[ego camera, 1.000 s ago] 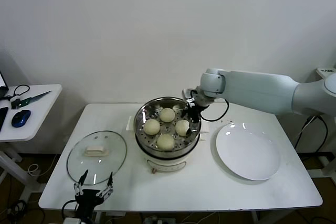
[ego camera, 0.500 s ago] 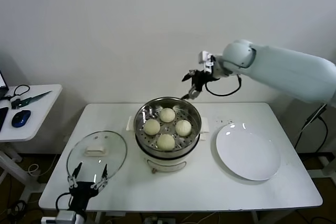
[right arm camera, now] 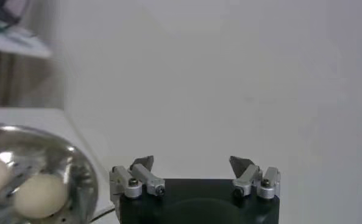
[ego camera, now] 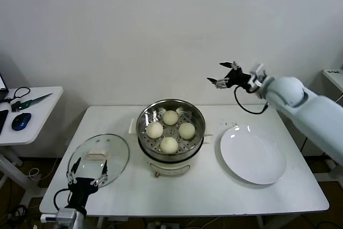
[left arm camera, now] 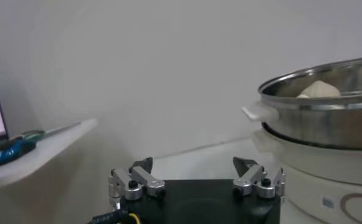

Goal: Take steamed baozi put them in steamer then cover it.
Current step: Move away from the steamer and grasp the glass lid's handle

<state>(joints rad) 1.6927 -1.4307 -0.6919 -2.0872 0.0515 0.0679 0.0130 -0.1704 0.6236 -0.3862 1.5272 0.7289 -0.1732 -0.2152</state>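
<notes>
I count all four off-white dough buns (ego camera: 170, 130) in the shiny steel steamer basket (ego camera: 146, 112). The clear glass lid (ego camera: 98, 159) remains uncovered work — my left gripper (ego camera: 86, 171) spread wide beside it, right gripper (ego camera: 227, 74) wide and empty, raised.

Plain white wall (ego camera: 134, 30), white table (ego camera: 214, 186) – side desk (ego camera: 32, 113) at left

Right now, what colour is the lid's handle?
Cream-white, on the clear glass lid; the head view shows it best.
</notes>
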